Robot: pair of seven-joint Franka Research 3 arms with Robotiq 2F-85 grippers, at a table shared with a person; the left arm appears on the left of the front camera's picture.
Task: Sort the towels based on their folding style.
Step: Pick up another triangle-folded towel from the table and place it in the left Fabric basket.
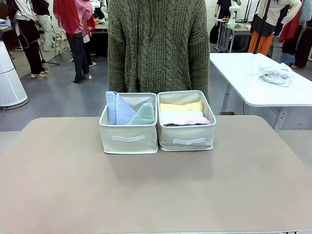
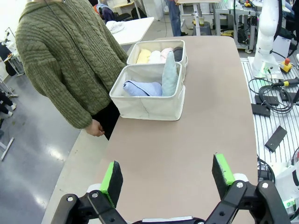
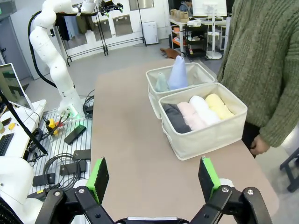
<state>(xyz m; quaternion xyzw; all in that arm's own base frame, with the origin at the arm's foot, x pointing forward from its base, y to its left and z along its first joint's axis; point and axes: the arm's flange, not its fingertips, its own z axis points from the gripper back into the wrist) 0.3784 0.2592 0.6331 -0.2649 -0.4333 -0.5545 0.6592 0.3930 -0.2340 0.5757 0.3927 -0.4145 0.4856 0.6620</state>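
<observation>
Both tools, left point(image 2: 168, 179) and right point(image 3: 154, 179), wide open, empty, well short of the towel-filled bins point(image 1: 129, 141)

Six small terry-cloth towels point(image 3: 194, 109) are showing a soft, nubby pile; two beige fabric bins point(image 1: 129, 138) are looking coarse-woven and matt; the taupe table top point(image 1: 156, 190) is appearing smooth, dull.

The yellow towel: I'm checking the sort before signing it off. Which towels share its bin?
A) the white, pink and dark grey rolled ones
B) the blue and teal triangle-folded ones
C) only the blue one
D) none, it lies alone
A: in the right wrist view the yellow towel lies in the nearer bin beside the white, pink and dark grey rolls.
</observation>
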